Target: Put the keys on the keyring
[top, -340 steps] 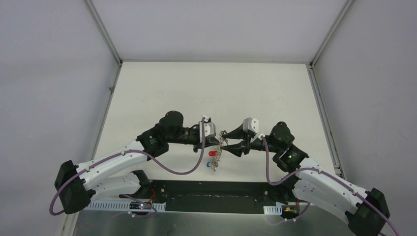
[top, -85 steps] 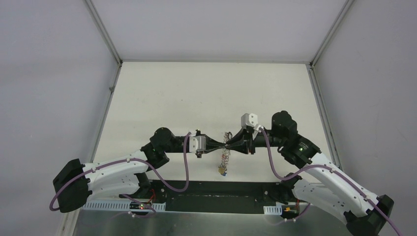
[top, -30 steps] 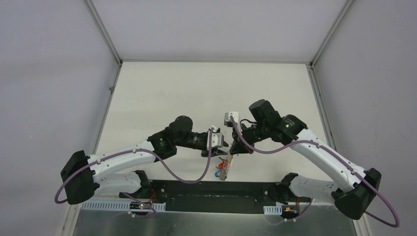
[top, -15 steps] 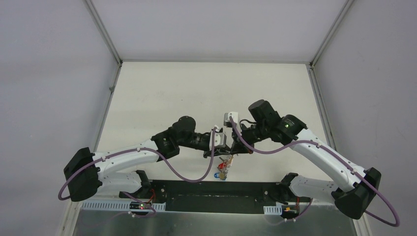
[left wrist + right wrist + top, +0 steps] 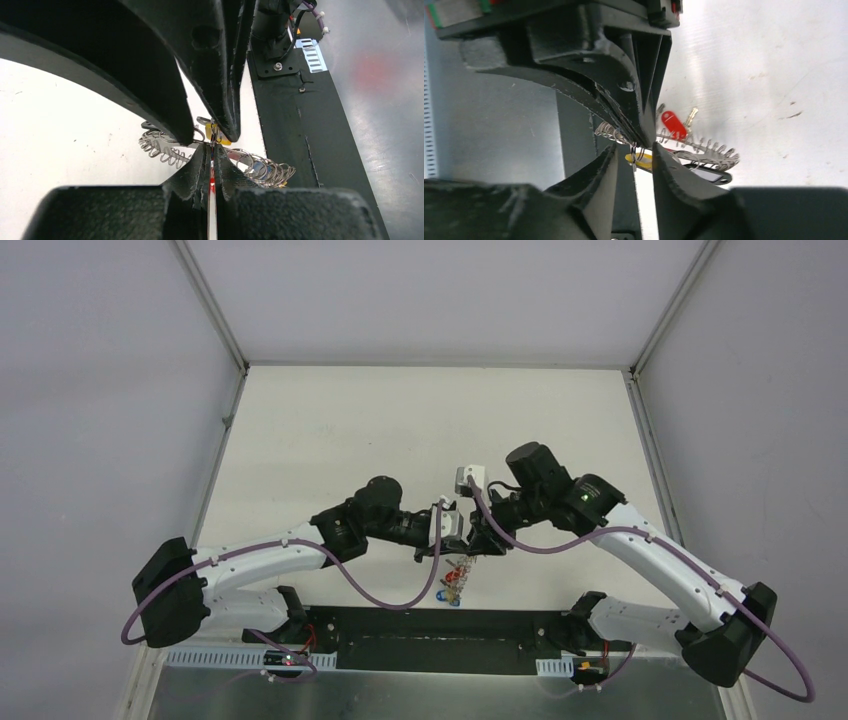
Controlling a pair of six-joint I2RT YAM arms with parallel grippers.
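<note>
Both grippers meet tip to tip over the near part of the table (image 5: 400, 430), just in front of the arm bases. The left gripper (image 5: 211, 150) is closed. Its fingers press flat together on a thin metal strand that looks like part of the keyring (image 5: 162, 147). The grey wire coils sag away on both sides of that pinch.

The right gripper (image 5: 634, 152) comes in from the opposite side, with its jaws standing a little apart. In the right wrist view, a wire loop and the yellow key (image 5: 638, 159) show through the gap between its fingers. Neither finger can be seen pressing on them.

The red key (image 5: 673, 124) lies among the coils just beyond the grippers, with its silver blade pointing away. A dark, flat piece sits under the coils beside the yellow key, but what it is cannot be told.

From above, the keyring and keys form one small cluster directly below the two gripper tips, near the table's front edge. The cluster hangs clear of the table.
</note>
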